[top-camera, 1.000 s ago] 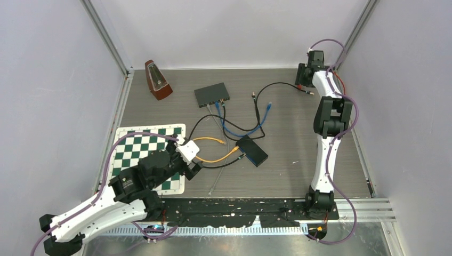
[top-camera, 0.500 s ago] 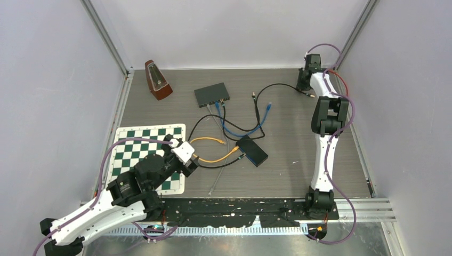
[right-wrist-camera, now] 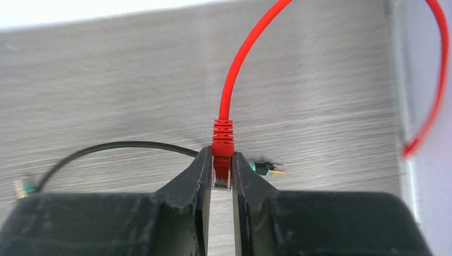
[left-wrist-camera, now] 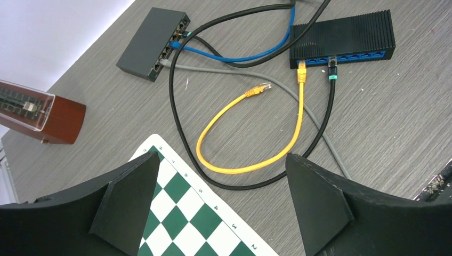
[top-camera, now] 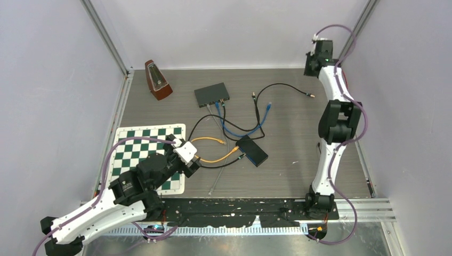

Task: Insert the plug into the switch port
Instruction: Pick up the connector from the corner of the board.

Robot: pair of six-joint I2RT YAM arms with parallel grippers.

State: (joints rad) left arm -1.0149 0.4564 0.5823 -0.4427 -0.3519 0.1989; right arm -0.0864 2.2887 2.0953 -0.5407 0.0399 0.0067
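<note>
My right gripper (right-wrist-camera: 221, 173) is shut on a red plug (right-wrist-camera: 222, 146) whose red cable (right-wrist-camera: 242, 58) runs up and away; in the top view this gripper (top-camera: 317, 57) is raised at the far right corner. Two black switches lie on the table: one near the middle (top-camera: 252, 150) (left-wrist-camera: 344, 38) with a yellow and a black cable plugged in, one farther back (top-camera: 211, 94) (left-wrist-camera: 153, 42). My left gripper (left-wrist-camera: 224, 205) is open and empty, well above the edge of the chessboard (left-wrist-camera: 181, 213), near the yellow cable loop (left-wrist-camera: 242, 165); it also shows in the top view (top-camera: 187, 157).
A brown metronome (top-camera: 157, 80) stands at the back left. Blue (top-camera: 240, 128), black (top-camera: 277, 85) and grey (top-camera: 218, 160) cables sprawl over the middle of the table. A loose black plug end (top-camera: 309, 95) (right-wrist-camera: 269, 169) lies below my right gripper. Walls close in on both sides.
My right gripper has risen from the table at the far right corner, lifting the red plug. My left arm has barely moved.
</note>
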